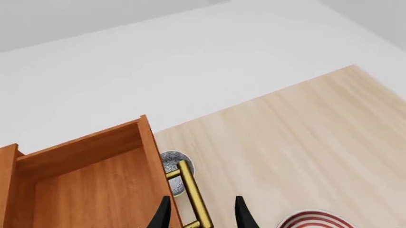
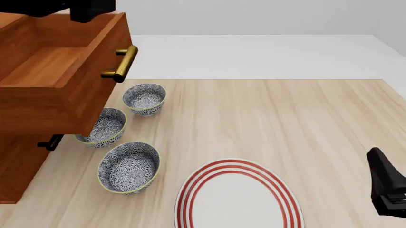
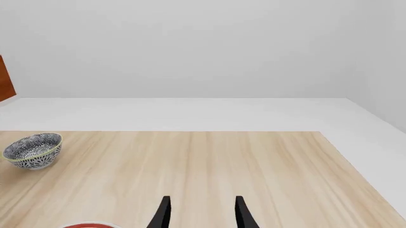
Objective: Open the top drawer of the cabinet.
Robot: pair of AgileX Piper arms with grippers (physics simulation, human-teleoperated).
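Note:
The reddish-brown cabinet (image 2: 16,161) stands at the table's left. Its top drawer (image 2: 57,71) is pulled far out, and its bare wooden inside (image 1: 89,185) shows. The drawer's brass bar handle (image 2: 120,64) faces the table's middle. My left gripper (image 1: 201,216) is open. In the left wrist view the brass handle (image 1: 190,194) shows between the fingertips, close to one black finger (image 1: 161,216); I cannot tell whether they touch. A black part of the left arm (image 2: 89,9) hangs over the drawer. My right gripper (image 3: 201,213) is open and empty at the front right.
Three patterned bowls (image 2: 144,99) (image 2: 103,127) (image 2: 129,167) sit on the table just right of the cabinet, under and in front of the open drawer. A red-striped white plate (image 2: 236,199) lies at the front centre. A lower drawer's handle (image 2: 49,142) sticks out.

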